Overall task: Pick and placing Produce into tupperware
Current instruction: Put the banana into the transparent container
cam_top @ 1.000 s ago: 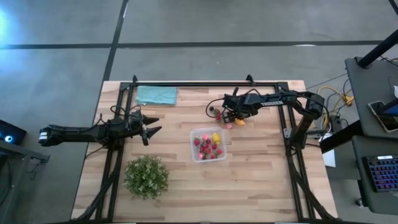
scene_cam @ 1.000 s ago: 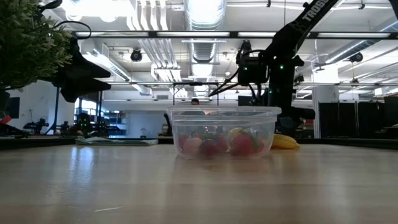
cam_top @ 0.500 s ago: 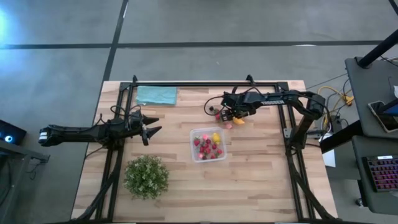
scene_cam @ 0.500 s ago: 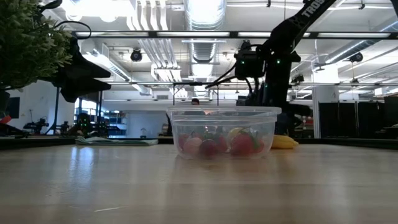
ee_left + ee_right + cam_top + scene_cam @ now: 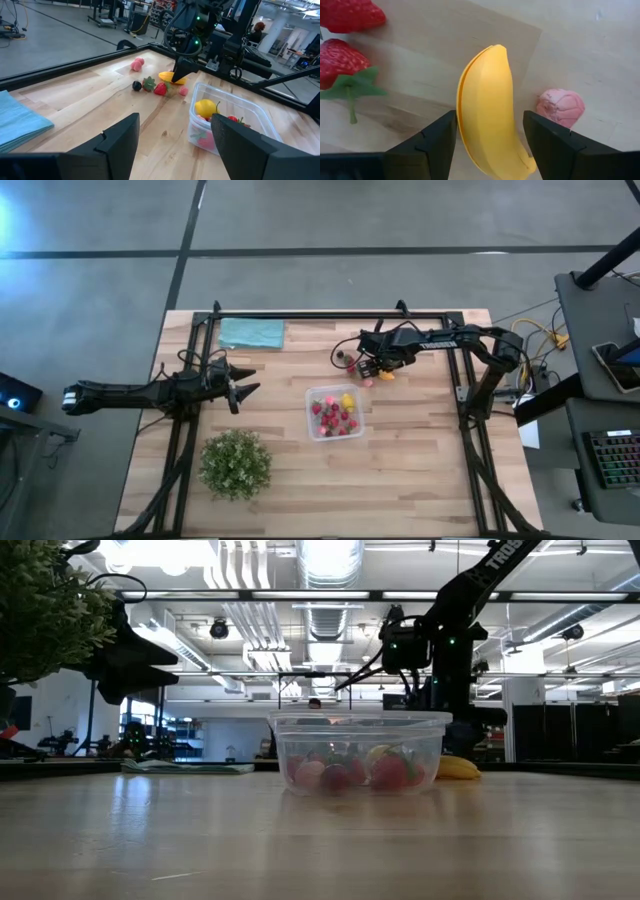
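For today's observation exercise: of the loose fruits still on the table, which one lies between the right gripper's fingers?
The yellow banana. It lies between the open fingers of the right gripper, while the red strawberries and the pink piece lie off to either side.

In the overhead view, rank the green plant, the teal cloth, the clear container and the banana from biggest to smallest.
1. Green plant
2. Clear container
3. Teal cloth
4. Banana: smallest, and mostly hidden under the right arm.
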Controlling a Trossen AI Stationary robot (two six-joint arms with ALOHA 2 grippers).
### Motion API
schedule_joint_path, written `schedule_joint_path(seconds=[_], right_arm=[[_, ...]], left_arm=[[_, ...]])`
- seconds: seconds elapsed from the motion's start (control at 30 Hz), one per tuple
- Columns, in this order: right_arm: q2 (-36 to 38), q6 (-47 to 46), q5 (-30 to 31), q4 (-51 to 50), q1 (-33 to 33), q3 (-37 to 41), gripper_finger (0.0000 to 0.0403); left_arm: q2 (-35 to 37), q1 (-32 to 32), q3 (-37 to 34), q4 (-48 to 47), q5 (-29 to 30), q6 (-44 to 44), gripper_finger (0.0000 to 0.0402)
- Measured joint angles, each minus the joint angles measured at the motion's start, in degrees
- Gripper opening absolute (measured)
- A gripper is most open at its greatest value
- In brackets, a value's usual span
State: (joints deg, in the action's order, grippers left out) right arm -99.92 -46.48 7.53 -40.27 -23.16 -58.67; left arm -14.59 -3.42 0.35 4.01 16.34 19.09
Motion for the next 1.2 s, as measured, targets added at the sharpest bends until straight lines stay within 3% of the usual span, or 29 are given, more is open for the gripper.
schedule_joint_path(seconds=[0.33,0.77,0.97,1.2], right_arm=[[0.0,0.6,0.0,0.0,0.0,0.4,0.0172],[0.0,0.0,-2.4,0.0,0.0,-1.6,0.0160],[0.0,1.5,-4.5,-0.7,1.0,-6.1,0.0150],[0.0,4.7,-5.6,-8.6,3.5,-15.4,0.0149]], left_arm=[[0.0,0.0,0.0,0.0,0.0,0.0,0.0233],[0.0,0.0,0.0,0.0,0.0,0.0,0.0233],[0.0,0.0,0.0,0.0,0.0,0.0,0.0233],[0.0,0.0,0.0,0.0,0.0,0.0,0.0233]])
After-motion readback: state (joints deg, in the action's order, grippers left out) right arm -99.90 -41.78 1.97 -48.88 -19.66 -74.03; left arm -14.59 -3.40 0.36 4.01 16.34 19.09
